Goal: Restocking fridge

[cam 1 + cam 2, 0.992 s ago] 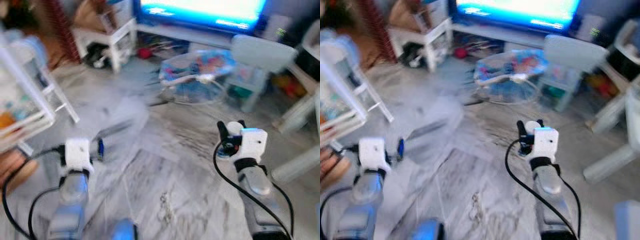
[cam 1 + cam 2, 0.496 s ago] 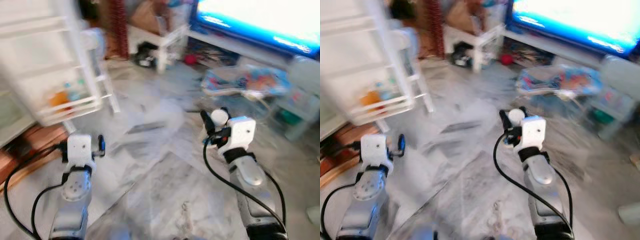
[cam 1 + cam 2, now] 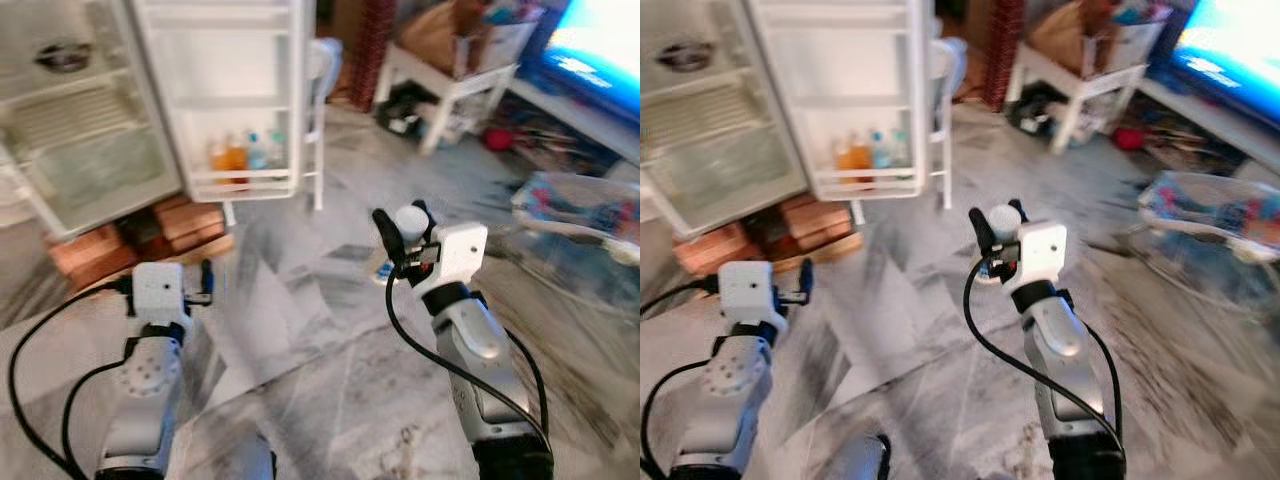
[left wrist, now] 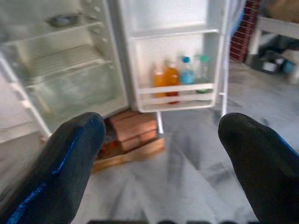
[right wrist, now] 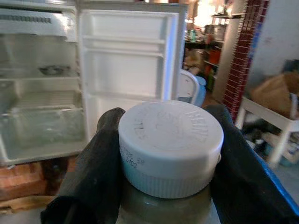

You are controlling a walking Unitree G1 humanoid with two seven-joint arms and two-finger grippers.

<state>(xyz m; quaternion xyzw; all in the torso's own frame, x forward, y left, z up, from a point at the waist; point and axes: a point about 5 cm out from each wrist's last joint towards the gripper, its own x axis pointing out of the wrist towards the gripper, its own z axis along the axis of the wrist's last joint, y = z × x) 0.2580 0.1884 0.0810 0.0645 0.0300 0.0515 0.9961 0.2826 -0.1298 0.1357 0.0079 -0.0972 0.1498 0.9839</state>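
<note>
white fridge (image 3: 230, 90), orange and clear bottles (image 4: 180, 77) in door shelf, white-capped jar (image 5: 170, 149), black claw fingers (image 5: 93, 172), grey marbled floor (image 3: 320, 360), red-brown bricks (image 3: 110, 245)

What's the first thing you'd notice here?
The open fridge, ahead on the robot's left: its door is swung wide, with orange and clear bottles on the lowest door shelf. Next, the right gripper held out in front, shut on a jar with a big white lid. The left gripper is open, holding nothing.
</note>
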